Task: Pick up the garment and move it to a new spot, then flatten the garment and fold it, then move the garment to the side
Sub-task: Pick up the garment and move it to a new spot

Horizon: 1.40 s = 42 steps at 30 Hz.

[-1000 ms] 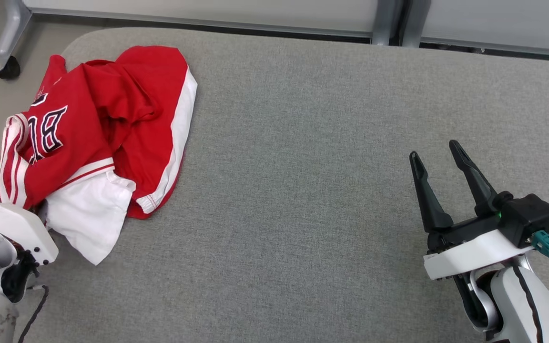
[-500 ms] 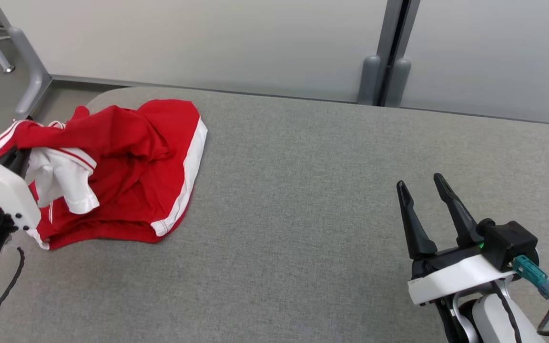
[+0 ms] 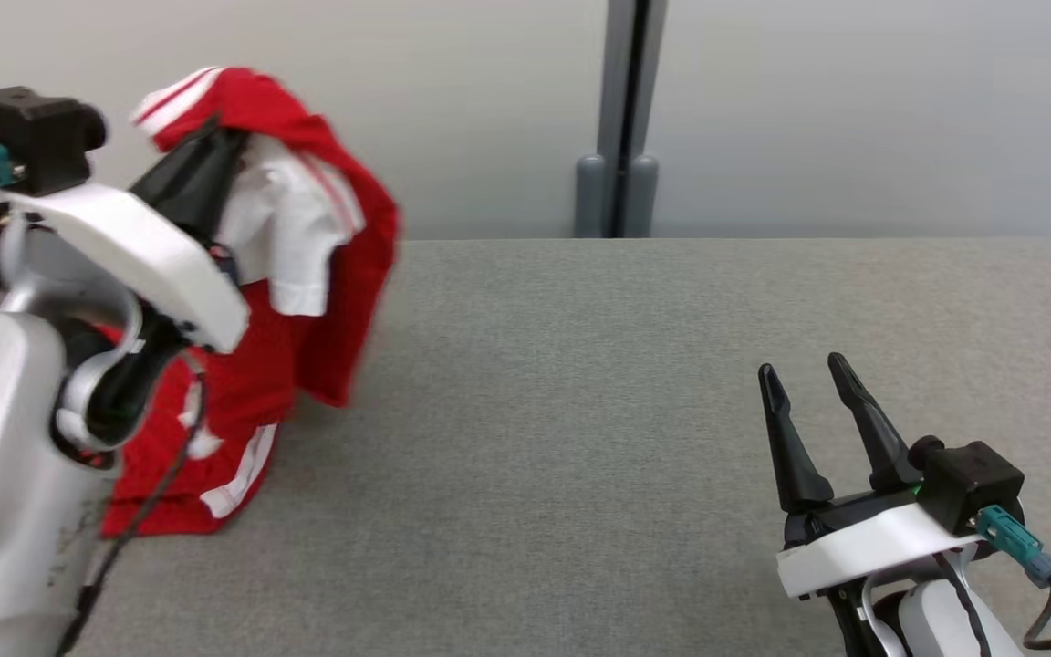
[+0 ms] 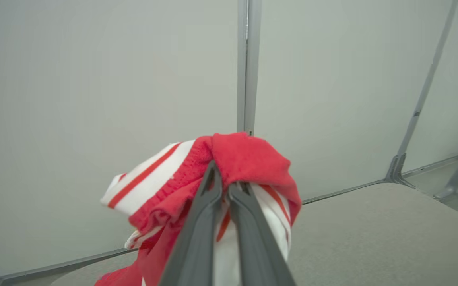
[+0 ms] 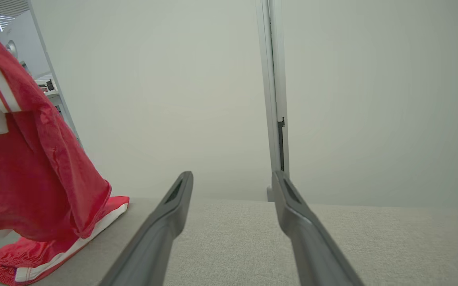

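Red jersey (image 3: 325, 347) now lifted, bunched, hanging from left gripper (image 4: 222, 183), jaws pinched tight on striped edge. Second ago lay crumpled on grey padded table (image 3: 626, 411); hem trails there below gripper. Pick-up looks done, carry next. Right gripper (image 3: 804, 379) spread wide, empty, well apart.

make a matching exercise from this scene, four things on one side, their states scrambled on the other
Column one
1 left gripper
2 right gripper
3 garment
4 table

Column two
a open, holding nothing
b grey, fabric-covered
c shut on red cloth
d hanging, lower hem on the table

Pairs: 1-c, 2-a, 3-d, 4-b
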### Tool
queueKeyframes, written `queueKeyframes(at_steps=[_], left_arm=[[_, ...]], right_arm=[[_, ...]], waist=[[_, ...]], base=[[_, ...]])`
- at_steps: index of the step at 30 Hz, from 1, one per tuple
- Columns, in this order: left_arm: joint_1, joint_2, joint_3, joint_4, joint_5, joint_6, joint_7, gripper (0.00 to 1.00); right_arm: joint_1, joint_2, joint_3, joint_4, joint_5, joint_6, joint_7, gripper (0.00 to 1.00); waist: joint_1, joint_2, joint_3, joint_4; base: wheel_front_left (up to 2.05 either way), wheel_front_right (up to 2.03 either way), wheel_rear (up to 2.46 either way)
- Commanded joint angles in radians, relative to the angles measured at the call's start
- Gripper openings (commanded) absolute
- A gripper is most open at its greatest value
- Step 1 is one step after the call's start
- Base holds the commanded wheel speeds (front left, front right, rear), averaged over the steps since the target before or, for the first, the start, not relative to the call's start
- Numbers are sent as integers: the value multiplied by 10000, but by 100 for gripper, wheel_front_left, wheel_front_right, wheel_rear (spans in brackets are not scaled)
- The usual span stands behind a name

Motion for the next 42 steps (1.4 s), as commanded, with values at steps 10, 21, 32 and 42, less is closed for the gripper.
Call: queueKeyframes(at_steps=[10, 21, 32, 42], left_arm=[[-842, -2252, -730, -1550, -891, 276, -67, 0], [2051, -2676, -323, 1694, -892, 631, -2556, 0], [2332, -2612, 309, 6364, -509, 416, -5135, 0], [2017, -2590, 260, 7019, -168, -345, -5428, 100]], right_arm=[[122, -119, -659, -103, -146, 19, -50, 100], [-125, -289, -942, -203, -92, 19, -50, 100], [-169, -453, -823, -126, -81, 19, -50, 100], [-1, -534, -727, -27, -67, 19, -50, 100]], waist=[[0, 0, 131, -1139], [0, 0, 780, -1596], [0, 0, 897, -1427], [0, 0, 535, -1159]], base=[[0, 0, 0], [0, 0, 0], [0, 0, 0], [0, 0, 0]])
